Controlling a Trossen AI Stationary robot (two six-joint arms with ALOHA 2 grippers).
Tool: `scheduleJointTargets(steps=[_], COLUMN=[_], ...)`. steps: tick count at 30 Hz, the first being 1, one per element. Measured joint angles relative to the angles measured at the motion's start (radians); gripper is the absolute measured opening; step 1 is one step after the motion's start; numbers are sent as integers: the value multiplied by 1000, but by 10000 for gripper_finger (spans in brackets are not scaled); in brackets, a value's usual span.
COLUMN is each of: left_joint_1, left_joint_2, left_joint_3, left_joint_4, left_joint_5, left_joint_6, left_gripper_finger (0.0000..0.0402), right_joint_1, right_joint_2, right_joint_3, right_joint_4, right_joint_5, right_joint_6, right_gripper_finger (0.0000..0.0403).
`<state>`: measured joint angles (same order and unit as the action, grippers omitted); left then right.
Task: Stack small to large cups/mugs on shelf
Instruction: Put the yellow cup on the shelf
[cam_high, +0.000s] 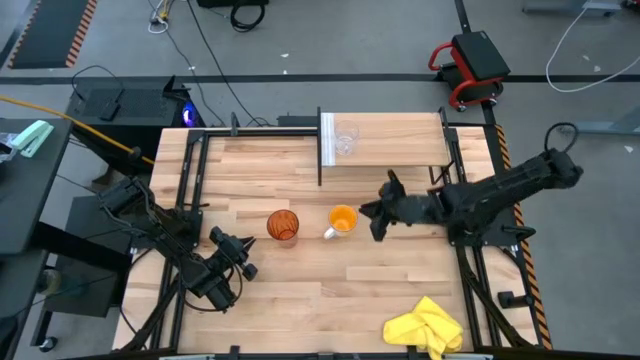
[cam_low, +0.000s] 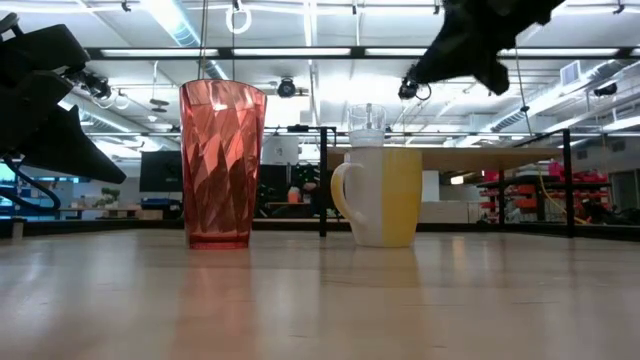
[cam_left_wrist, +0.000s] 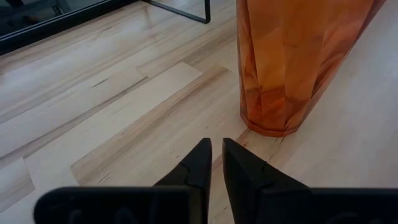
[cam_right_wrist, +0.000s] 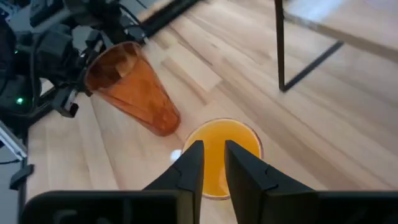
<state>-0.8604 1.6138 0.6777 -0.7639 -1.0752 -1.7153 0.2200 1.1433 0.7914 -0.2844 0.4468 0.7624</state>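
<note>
The tall amber-orange tumbler (cam_high: 283, 225) (cam_low: 222, 165) (cam_left_wrist: 292, 62) and the orange mug (cam_high: 342, 220) (cam_low: 380, 195) (cam_right_wrist: 221, 155) stand upright on the tabletop side by side. The mug's pale handle points toward the tumbler. The small clear glass cup (cam_high: 346, 138) (cam_low: 366, 125) stands on the shelf (cam_high: 390, 140) (cam_low: 480, 158), near its white end panel. My left gripper (cam_high: 243, 256) (cam_left_wrist: 214, 155) is shut and low over the table, just short of the tumbler's base. My right gripper (cam_high: 368, 218) (cam_right_wrist: 211, 158) hovers above the mug's right side, with its fingers nearly together.
A crumpled yellow cloth (cam_high: 425, 328) lies near the table's near right corner. The shelf's black frame posts (cam_high: 320, 150) stand behind the mug. Bare tabletop (cam_high: 330, 290) stretches between the cups and the near edge.
</note>
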Motion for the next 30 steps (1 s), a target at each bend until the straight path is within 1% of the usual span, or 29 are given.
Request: scheduleJointTargets(steps=[2,5,8,12,17,20,22,24,26,30], left_joint_1=[0,0,4,22,39,39,39,39,39,39], left_joint_2=[0,0,0,0,0,0,0,0,0,0], left_joint_3=[0,0,0,0,0,0,0,0,0,0], left_joint_4=[0,0,-1,-3,0,3,5,6,18,51], left_joint_5=[0,0,19,52,77,97,105,117,126,132], left_joint_6=[0,0,1,5,10,10,10,13,34,80], left_gripper_finger=[50,50,50,51,52,51,52,54,55,52], right_joint_1=[-47,-102,-142,-148,-140,-147,-148,-149,-148,-155], right_joint_2=[7,28,67,175,305,376,421,467,507,551], right_joint_3=[0,0,43,184,389,502,567,614,639,651], right_joint_4=[-3,-10,-104,-301,-387,-493,-594,-686,-741,-758], right_joint_5=[-66,-128,-169,-172,-168,-169,-168,-173,-187,-213], right_joint_6=[2,-2,-1,-41,-118,-134,-134,-134,-135,-145], right_gripper_finger=[79,81,81,82,82,82,82,82,82,82])
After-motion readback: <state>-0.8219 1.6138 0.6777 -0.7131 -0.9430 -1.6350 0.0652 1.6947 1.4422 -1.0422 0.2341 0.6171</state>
